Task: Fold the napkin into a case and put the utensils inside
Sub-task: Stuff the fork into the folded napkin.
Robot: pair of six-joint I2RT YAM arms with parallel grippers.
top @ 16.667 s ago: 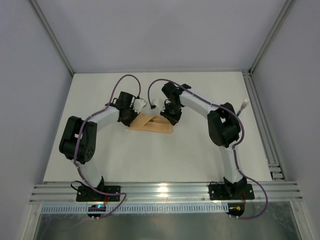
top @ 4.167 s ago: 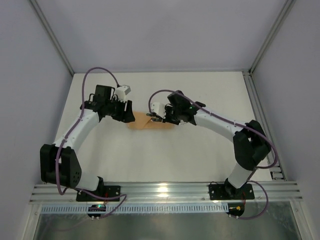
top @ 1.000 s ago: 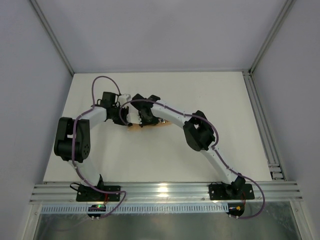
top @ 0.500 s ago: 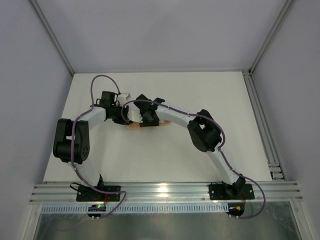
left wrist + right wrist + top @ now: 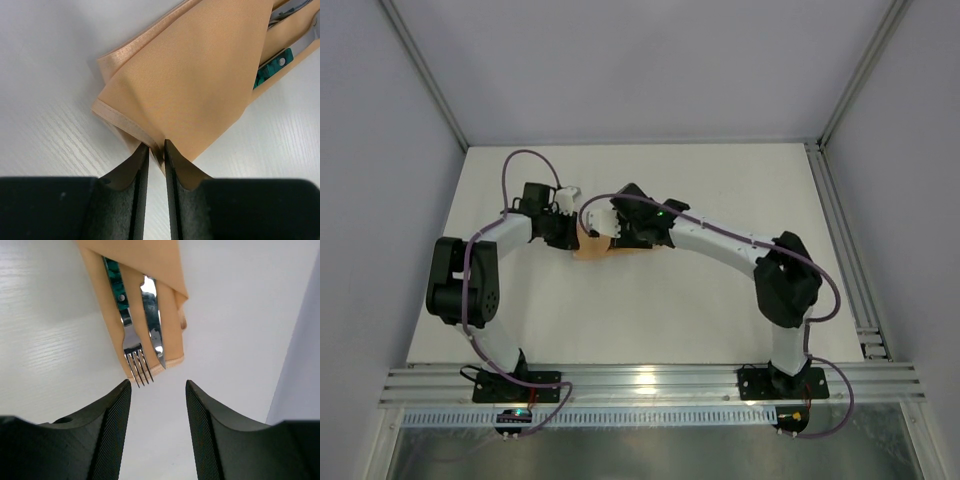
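Observation:
The peach-orange napkin [image 5: 190, 85] lies folded as a long case [image 5: 150, 270] on the white table. A fork [image 5: 133, 347] and a knife [image 5: 153, 325] lie side by side in it. Their teal handles [image 5: 116, 282] run under the top flap, and the tines and blade tip stick out at the near end. My left gripper [image 5: 156, 150] is slightly open around the napkin's hemmed corner. My right gripper [image 5: 157, 385] hangs open just past the fork tines, holding nothing. From above, both gripper heads crowd over the napkin [image 5: 592, 247] and hide most of it.
The white tabletop [image 5: 720, 190] is bounded by grey walls. An aluminium rail [image 5: 845, 240] runs along the right side and another along the near edge [image 5: 650, 380]. My right arm's elbow [image 5: 785, 280] stands over the right half of the table.
My right gripper has opened and risen over the napkin, its elbow swinging right. My left gripper has stayed at the napkin's corner, its jaws slightly wider.

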